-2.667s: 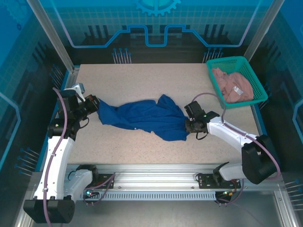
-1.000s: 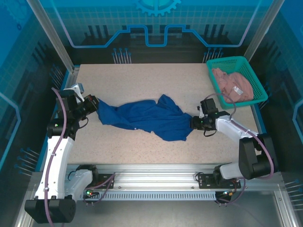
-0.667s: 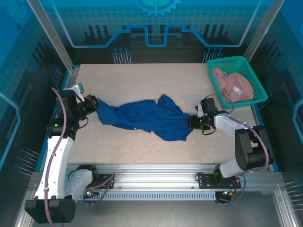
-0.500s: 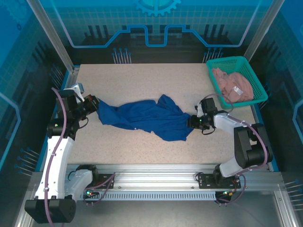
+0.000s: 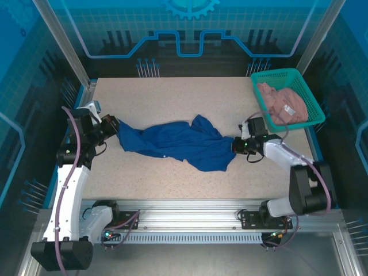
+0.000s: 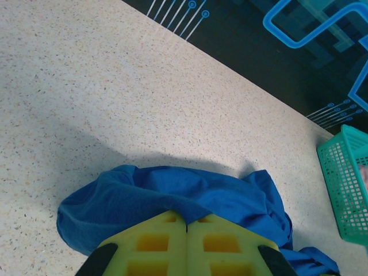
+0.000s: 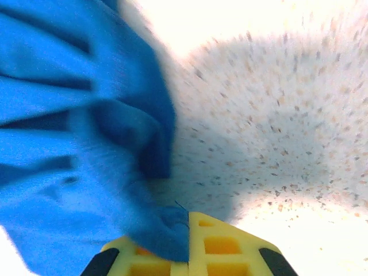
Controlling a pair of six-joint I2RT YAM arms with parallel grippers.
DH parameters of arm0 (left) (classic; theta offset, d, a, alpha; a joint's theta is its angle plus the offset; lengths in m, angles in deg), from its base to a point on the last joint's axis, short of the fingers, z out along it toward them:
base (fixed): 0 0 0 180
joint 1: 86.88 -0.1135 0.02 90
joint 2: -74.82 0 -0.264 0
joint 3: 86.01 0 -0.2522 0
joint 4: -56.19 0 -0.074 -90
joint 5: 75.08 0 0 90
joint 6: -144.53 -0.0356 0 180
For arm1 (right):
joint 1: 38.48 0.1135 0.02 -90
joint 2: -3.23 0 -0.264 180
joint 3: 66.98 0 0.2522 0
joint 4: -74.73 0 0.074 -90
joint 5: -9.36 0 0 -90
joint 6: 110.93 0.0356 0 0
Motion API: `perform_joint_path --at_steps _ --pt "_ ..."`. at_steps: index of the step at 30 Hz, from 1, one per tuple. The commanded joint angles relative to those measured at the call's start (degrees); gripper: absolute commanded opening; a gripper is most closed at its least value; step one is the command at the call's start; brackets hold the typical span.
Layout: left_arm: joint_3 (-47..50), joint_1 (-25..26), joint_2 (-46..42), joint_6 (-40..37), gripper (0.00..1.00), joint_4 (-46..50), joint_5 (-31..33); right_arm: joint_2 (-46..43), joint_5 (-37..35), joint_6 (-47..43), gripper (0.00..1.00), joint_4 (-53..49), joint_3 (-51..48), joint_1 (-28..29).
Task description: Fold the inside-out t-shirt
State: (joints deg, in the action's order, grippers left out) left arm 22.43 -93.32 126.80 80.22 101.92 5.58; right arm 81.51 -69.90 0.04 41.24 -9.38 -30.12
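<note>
Blue t-shirt (image 5: 178, 144) on speckled table (image 5: 172, 98)

The left arm (image 5: 69, 192) and the right arm (image 5: 283, 155) are built alike: smooth white links between black joints, each rising from a chunky black base (image 5: 60, 256). A greyish-purple cable (image 5: 69, 121) runs loosely along each arm. The left tool (image 6: 186, 217) and the right tool (image 7: 188, 217) have bright yellow fingers (image 6: 152, 244) moulded with square recesses, with black housing at the outer corners.
</note>
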Motion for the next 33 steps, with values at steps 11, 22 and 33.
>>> perform_joint_path --at_steps 11,22,33 --pt "-42.1 -4.2 3.0 -0.9 0.00 0.9 5.4 -26.6 -1.4 0.7 0.00 -12.6 37.9 -7.6" --pt "-66.5 -4.2 8.3 -11.2 0.00 14.7 11.3 -32.3 -6.1 -5.6 0.00 -25.9 54.1 -7.6" --pt "-69.9 -4.2 16.8 -9.0 0.00 10.0 7.7 -28.9 -7.7 -8.0 0.00 -23.6 55.3 -7.6"
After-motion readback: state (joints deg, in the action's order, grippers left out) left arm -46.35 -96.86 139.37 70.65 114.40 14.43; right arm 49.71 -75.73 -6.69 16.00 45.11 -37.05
